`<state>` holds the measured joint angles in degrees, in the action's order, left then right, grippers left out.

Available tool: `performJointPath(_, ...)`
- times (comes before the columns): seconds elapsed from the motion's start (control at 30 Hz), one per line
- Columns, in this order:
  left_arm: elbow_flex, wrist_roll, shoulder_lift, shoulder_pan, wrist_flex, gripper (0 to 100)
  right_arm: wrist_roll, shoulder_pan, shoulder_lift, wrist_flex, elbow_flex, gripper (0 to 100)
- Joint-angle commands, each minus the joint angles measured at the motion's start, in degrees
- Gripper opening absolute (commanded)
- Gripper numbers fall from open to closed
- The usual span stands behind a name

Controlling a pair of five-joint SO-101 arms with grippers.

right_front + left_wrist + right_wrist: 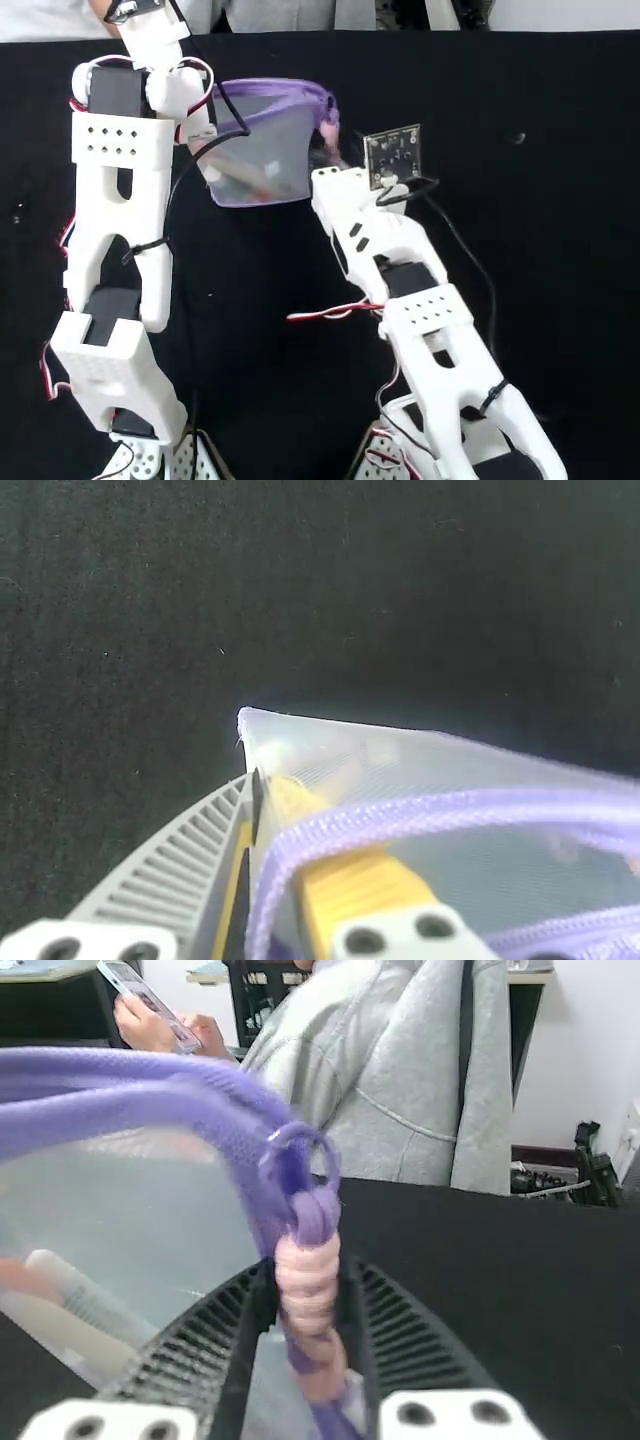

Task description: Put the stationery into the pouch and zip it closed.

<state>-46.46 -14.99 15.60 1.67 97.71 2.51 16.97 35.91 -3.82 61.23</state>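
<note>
A clear pouch [262,150] with a purple zipper band is held up off the black table [540,150] between the two arms. Stationery [243,178] lies inside it at the bottom; white and orange pieces [70,1300] show through the wall. My left gripper [275,810] is shut on the pouch's end, the wall and purple band [420,810] pinched between its grey and yellow fingers. My right gripper [305,1330] is partly open around the pink and purple zipper pull cord [305,1300] at the pouch's other end [328,112].
A loose red and white wire [325,312] runs across the table by the right arm. A person in a grey top [400,1070] sits behind the table's far edge, holding a phone.
</note>
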Motion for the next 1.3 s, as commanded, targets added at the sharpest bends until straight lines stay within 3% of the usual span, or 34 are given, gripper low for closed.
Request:
performJointPath(0.0,0.31,0.44,0.35,-0.48,-1.14,3,0.26,-1.23,-0.13,-1.23,-2.77,18.5)
performJointPath(0.2,0.31,0.44,0.35,-0.48,-1.14,3,0.00,-0.44,-0.13,-1.23,-2.86,14.9)
performJointPath(0.43,0.31,0.44,0.35,-0.48,-1.14,3,-4.22,-0.79,0.75,-0.70,-3.30,1.0)
performJointPath(0.63,-0.22,0.79,0.18,-0.48,-1.14,3,-5.45,-1.49,11.21,11.69,-6.46,1.1)
performJointPath(0.8,-1.36,0.44,-0.26,-0.40,-0.88,19,-5.63,-1.67,15.78,18.64,-9.80,1.1)
performJointPath(1.0,-11.30,0.35,-0.26,-0.48,-0.70,32,-5.89,-1.67,13.23,20.13,-13.85,1.1)
performJointPath(1.27,-33.98,0.35,-0.26,-5.85,-0.62,32,-6.07,-1.76,5.49,34.37,-32.75,1.1)
